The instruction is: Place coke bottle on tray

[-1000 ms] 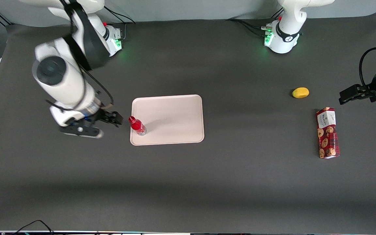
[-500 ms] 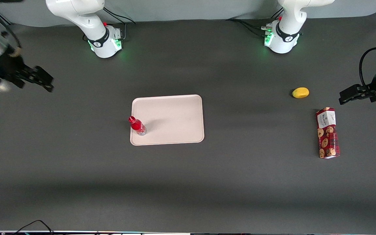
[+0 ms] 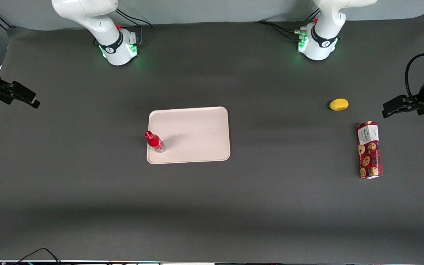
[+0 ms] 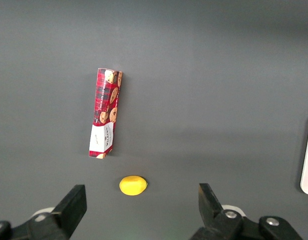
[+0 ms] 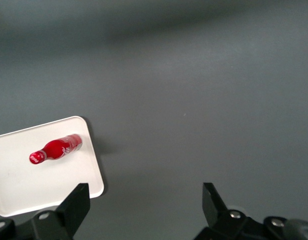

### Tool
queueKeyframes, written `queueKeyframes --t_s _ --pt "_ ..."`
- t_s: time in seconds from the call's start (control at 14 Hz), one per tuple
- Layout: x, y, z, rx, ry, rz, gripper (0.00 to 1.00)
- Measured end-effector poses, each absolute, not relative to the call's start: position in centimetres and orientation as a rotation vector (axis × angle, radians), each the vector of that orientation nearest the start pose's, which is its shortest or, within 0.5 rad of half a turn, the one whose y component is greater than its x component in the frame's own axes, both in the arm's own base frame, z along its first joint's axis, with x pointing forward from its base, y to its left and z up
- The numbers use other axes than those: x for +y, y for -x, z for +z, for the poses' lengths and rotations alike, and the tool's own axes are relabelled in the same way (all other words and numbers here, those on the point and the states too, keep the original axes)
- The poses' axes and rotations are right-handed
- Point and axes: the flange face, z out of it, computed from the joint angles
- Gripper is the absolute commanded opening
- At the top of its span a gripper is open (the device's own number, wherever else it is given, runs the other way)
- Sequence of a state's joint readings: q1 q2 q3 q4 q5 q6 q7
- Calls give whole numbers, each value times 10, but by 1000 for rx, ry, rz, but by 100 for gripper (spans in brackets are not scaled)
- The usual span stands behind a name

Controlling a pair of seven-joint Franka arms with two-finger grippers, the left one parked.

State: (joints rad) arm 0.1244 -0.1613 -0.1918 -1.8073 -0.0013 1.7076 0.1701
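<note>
The small red coke bottle (image 3: 155,141) stands upright on the pale pinkish-beige tray (image 3: 197,132), at the tray corner nearest the working arm's end and near the tray's front rim. In the right wrist view the bottle (image 5: 56,149) stands on the tray (image 5: 24,185) close to its rounded corner. My gripper (image 3: 23,97) is open and empty, raised high at the working arm's end of the table, well away from the tray. In the right wrist view its spread fingers frame bare table (image 5: 144,207).
A yellow lemon-like fruit (image 3: 339,104) and a red cookie box (image 3: 369,149) lie toward the parked arm's end; both also show in the left wrist view, the fruit (image 4: 133,185) and the box (image 4: 106,113). Two arm bases (image 3: 118,48) stand at the table's back edge.
My gripper has pulled away from the bottle, rising and swinging out to the working arm's end of the table. The bottle and tray have not moved.
</note>
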Motion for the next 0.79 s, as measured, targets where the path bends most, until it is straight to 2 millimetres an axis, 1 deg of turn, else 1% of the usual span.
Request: queueKeyframes --t_s 0.14,0.29,0.5,0.79 --pt "-61 -515 602 421 3081 -79 100" --pt "-72 -521 595 447 3081 -81 100" --pt "-69 -532 592 442 3089 -85 100" --pt "-67 -549 595 439 3098 -111 100"
